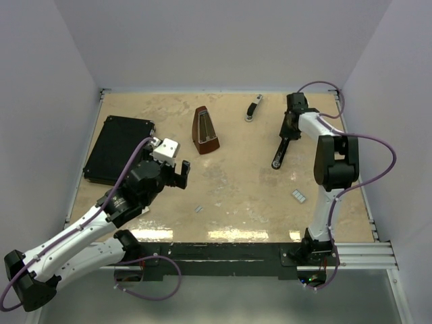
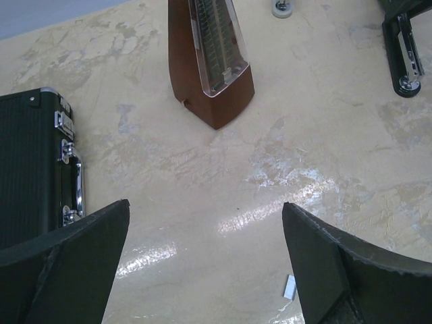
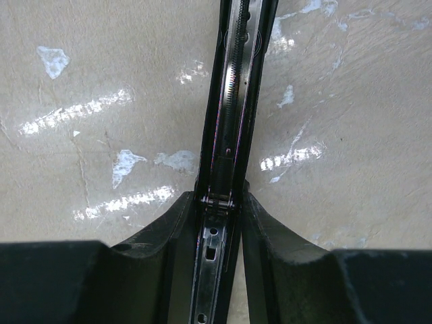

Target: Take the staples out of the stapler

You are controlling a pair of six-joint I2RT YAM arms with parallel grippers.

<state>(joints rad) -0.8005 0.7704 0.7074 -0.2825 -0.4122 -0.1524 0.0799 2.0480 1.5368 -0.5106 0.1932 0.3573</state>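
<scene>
The black stapler (image 1: pixel 282 145) lies on the table at the right, pointing toward me. My right gripper (image 1: pixel 291 125) is shut on its middle. In the right wrist view the stapler (image 3: pixel 235 101) runs straight up between the fingers (image 3: pixel 177 226), with its spring channel and silver metal strip exposed, and the gripper (image 3: pixel 219 202) clamps it at the hinge. One staple strip (image 1: pixel 299 196) lies near the right arm, another (image 1: pixel 199 208) near the table's middle, and the latter also shows in the left wrist view (image 2: pixel 289 287). My left gripper (image 1: pixel 181 174) is open and empty (image 2: pixel 206 209).
A brown metronome (image 1: pixel 204 130) (image 2: pixel 212 64) stands at the centre back. A flat black case (image 1: pixel 118 150) (image 2: pixel 30 169) lies at the left. A small black and silver object (image 1: pixel 253 108) lies at the back, left of the stapler.
</scene>
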